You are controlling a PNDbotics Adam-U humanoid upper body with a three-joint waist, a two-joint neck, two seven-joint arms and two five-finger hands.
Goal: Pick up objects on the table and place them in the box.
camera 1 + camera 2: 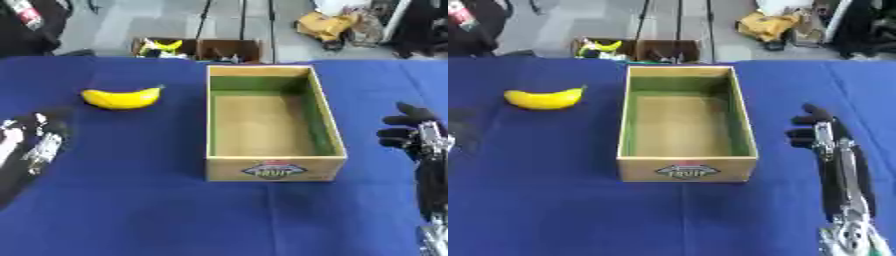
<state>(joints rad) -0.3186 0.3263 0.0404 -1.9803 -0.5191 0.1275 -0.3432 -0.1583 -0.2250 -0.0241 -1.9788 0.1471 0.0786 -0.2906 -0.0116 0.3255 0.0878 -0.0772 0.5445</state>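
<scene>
Box of pale wood (273,170), rectangular and open-topped, with green inner walls, a bare brown floor and a printed label on its near face, stands upright near the middle of the table covered in dark blue cloth (175,210). Right hand (814,131), black with silver parts, is raised at the right of the box, apart from it, fingers loosely extended and closed on nothing. Left hand (39,137) shows at the left edge, level with the box's near half; its fingers cannot be made out, so whether they are spread or curled cannot be told. Yellow banana (122,98), curved, lies on the cloth farther back, left of the box and clear of it, untouched by either hand. Beyond the table's far edge, a brown open container (198,49) on the grey floor holds yellow items.
</scene>
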